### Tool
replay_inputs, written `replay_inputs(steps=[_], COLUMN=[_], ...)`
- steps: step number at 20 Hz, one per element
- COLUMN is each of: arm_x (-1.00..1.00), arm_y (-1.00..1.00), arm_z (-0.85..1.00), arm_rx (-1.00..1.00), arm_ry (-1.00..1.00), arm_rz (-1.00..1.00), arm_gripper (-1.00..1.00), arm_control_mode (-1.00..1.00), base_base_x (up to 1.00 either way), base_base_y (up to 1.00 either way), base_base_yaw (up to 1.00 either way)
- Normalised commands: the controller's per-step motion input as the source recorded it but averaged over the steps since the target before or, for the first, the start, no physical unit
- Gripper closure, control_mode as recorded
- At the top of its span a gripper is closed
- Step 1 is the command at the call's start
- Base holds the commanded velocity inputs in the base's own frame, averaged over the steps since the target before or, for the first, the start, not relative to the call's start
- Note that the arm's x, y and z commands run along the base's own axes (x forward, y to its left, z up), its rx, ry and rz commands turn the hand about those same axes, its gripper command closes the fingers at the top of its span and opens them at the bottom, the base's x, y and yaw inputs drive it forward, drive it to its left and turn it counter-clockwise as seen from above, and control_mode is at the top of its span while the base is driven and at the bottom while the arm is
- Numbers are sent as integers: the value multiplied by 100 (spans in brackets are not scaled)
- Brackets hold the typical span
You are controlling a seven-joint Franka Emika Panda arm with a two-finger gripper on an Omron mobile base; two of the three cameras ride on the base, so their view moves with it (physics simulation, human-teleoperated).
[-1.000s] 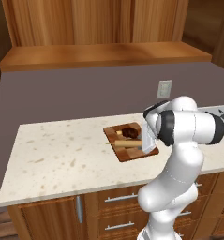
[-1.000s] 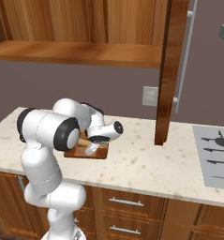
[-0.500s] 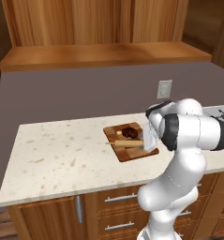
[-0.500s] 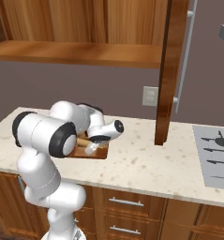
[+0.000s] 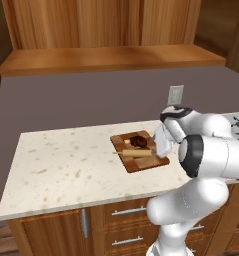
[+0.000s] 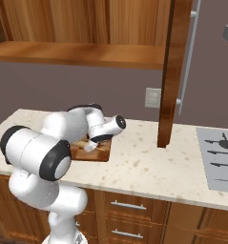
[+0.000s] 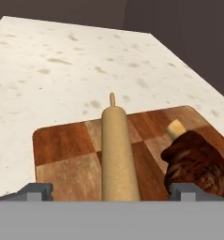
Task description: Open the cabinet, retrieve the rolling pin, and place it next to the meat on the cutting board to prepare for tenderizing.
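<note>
The cabinet [image 6: 172,71] door hangs open. On the worktop's cutting board [image 7: 62,145], the rolling pin [image 7: 118,150] lies down the middle, the meat [image 7: 195,161] just beside it. My gripper [image 7: 111,193] seems spread, fingers clear of the pin: placement looks done, so next I lift away.

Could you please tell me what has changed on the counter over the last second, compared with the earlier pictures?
The white arm's elbow has swung lower and nearer the cameras, while the gripper stays low over the checkered wooden cutting board. The slim light-tan wooden rolling pin lies on the board beside the dark reddish-brown meat, between the spread fingers. Board, meat and the open reddish-brown cabinet door have not moved.
</note>
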Motion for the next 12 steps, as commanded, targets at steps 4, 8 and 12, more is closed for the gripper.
replay_inputs(steps=[4,8,12], arm_x=[-29,-47,-52], arm_y=[0,7,14], arm_z=[60,57,46], arm_rx=[0,0,0], arm_ry=[0,0,0], arm_rz=[0,0,-5], arm_gripper=[-100,-100,-100], arm_control_mode=[-100,-100,-100], base_base_x=[0,0,0], base_base_y=[0,0,0], base_base_yaw=[0,0,0])
